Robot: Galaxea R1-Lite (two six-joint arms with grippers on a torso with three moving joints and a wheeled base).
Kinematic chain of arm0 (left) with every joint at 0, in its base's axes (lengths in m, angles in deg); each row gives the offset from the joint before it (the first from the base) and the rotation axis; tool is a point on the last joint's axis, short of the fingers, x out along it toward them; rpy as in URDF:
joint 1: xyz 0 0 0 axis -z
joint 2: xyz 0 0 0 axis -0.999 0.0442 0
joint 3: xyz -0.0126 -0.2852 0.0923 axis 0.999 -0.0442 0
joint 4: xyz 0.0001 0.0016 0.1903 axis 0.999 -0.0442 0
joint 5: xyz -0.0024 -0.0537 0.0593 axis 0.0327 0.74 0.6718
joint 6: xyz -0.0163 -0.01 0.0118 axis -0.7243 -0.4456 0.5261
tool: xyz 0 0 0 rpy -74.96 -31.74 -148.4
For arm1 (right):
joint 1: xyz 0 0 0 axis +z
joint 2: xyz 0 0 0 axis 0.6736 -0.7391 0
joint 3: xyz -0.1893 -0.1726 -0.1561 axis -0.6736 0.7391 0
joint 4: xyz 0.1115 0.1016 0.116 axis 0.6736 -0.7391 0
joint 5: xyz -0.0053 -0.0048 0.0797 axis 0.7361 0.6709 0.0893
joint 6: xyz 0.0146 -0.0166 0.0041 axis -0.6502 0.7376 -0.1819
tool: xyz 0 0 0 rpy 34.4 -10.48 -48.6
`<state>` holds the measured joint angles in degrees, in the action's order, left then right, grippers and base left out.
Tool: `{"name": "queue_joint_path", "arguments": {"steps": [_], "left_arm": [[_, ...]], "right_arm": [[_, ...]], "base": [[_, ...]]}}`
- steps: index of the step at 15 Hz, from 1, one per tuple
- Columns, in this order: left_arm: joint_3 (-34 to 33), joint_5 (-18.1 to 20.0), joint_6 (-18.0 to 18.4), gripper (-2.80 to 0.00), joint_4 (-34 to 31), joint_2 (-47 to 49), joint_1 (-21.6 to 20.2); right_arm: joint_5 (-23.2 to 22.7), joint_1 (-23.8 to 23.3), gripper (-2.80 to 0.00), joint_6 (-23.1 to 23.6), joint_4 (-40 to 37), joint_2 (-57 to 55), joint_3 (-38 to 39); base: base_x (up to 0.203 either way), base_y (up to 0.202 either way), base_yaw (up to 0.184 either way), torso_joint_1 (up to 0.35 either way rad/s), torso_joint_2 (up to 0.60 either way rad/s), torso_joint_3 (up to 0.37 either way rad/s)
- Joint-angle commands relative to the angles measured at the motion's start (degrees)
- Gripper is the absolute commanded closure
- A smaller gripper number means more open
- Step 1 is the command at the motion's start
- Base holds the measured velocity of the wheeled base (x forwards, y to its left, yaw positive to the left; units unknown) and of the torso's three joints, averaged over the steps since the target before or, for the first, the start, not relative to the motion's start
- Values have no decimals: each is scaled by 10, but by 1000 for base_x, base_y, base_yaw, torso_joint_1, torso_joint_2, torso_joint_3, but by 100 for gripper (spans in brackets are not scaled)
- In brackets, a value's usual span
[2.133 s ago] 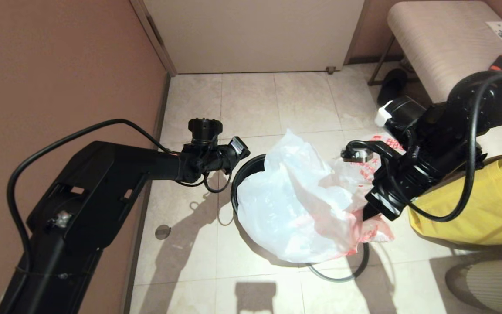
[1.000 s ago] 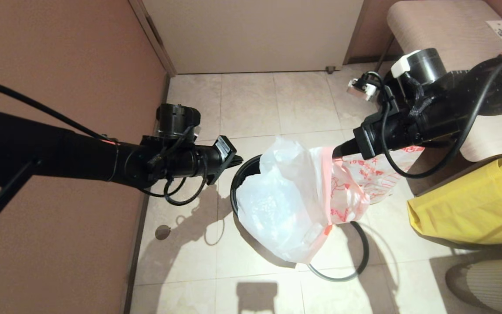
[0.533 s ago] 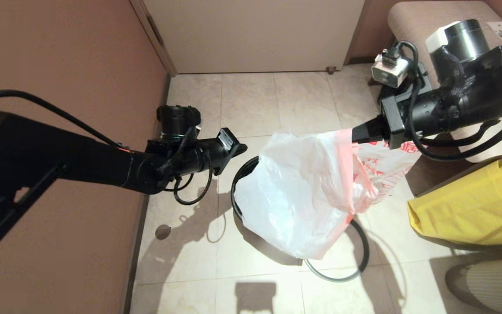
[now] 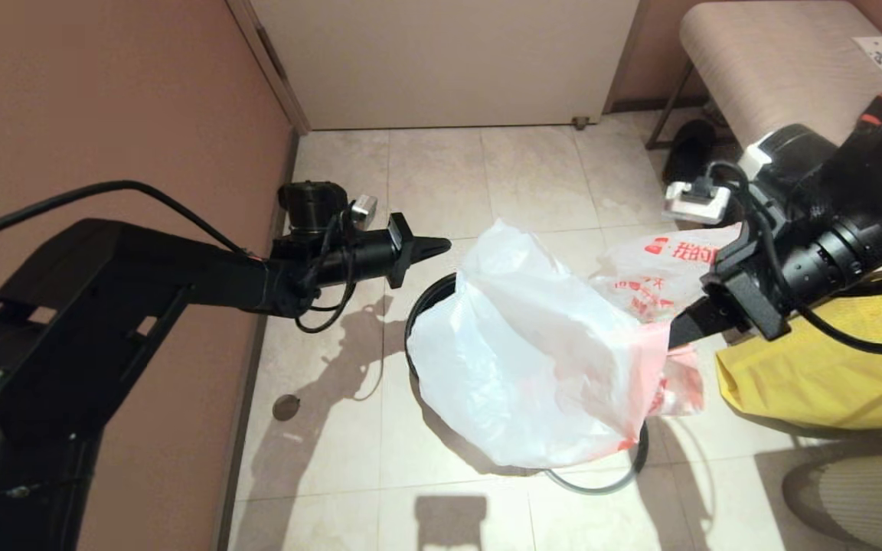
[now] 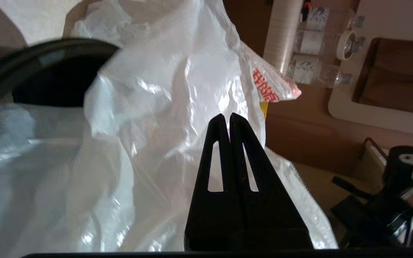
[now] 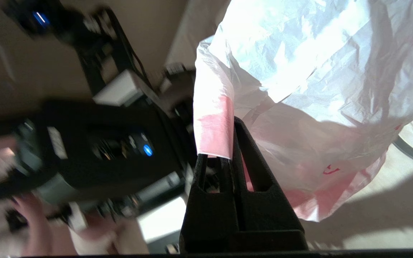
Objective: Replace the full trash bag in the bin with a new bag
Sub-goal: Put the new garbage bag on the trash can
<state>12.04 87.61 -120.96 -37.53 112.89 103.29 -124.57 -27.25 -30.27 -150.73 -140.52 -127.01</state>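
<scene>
The new bag (image 4: 533, 367), white and crinkled with a pink-red edge, drapes over the black bin (image 4: 424, 304) and hides most of it. My right gripper (image 4: 674, 334) is shut on that pink edge (image 6: 213, 132) at the bag's right side, well above the floor. The full trash bag (image 4: 667, 268) with its bold red logo lies just right of the bin, partly behind the new bag and my right arm. My left gripper (image 4: 443, 245) hovers by the bin's far left rim (image 5: 48, 48), shut on nothing, its tips (image 5: 227, 117) close to the new bag (image 5: 149, 118). The grey hoop (image 4: 628, 474) lies on the floor.
A yellow fabric bag (image 4: 831, 367) sits at the right, close under my right arm. A padded bench (image 4: 762, 69) stands at the back right with a black shoe (image 4: 686, 149) under it. A brown wall (image 4: 104, 115) runs along the left; a door (image 4: 449, 61) is behind.
My right gripper, which had lifted the bag's edge up and to the far right, has risen a little more with it. My left gripper has turned level and shifted slightly toward the bag.
</scene>
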Motion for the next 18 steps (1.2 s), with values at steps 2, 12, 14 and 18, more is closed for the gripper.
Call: {"name": "queue_joint_path", "arguments": {"steps": [2, 12, 14, 18], "left_arm": [[103, 2, -11, 0, -9, 71, 11], [153, -131, 126, 0, -192, 151, 50], [150, -163, 170, 0, -295, 133, 67], [127, -171, 259, 0, -423, 115, 90]], "right_arm": [[20, -2, 0, 40, -27, -20, 1], [20, 6, 0, 46, -41, -35, 1], [17, 3, 0, 46, -41, -36, 1], [-15, -17, 0, 42, -35, -47, -8]], "base": [[0, 0, 0, 0, 0, 0], [0, 0, 0, 0, 0, 0], [0, 0, 0, 0, 0, 0], [0, 0, 0, 0, 0, 0]]}}
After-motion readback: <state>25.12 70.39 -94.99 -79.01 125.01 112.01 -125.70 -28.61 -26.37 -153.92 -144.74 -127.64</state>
